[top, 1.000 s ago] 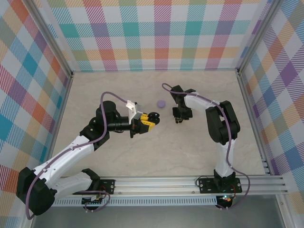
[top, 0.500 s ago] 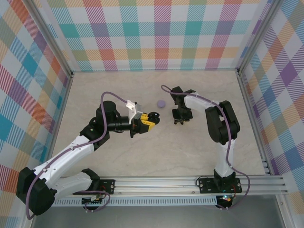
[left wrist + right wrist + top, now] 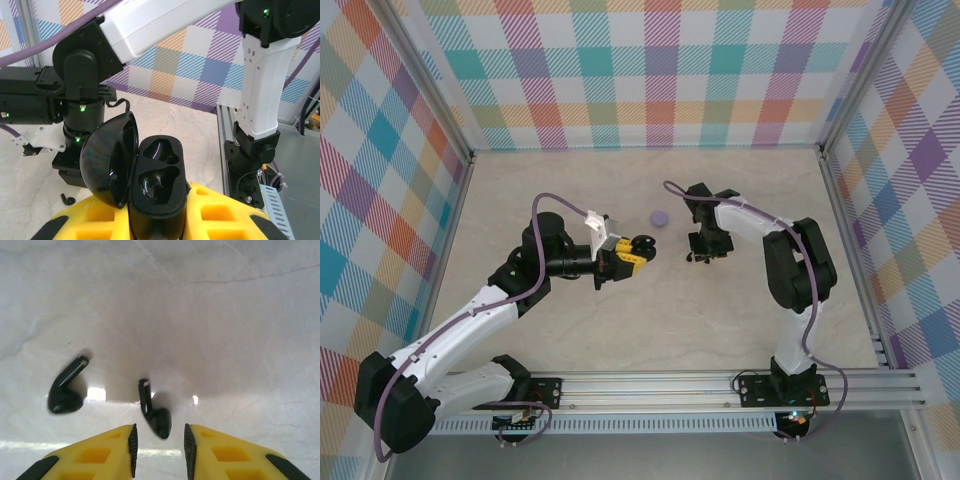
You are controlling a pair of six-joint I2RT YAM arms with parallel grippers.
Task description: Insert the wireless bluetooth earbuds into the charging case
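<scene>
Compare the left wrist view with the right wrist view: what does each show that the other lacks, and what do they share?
Left wrist view: the open black charging case, both wells empty, clamped in the left gripper, with the right arm beyond. Right wrist view: two black earbuds seen clearly on the table, one off to the left, one just ahead of the right gripper, whose jaws stand open. Shared: the pale marble tabletop and yellow fingers at the bottom edge.
</scene>
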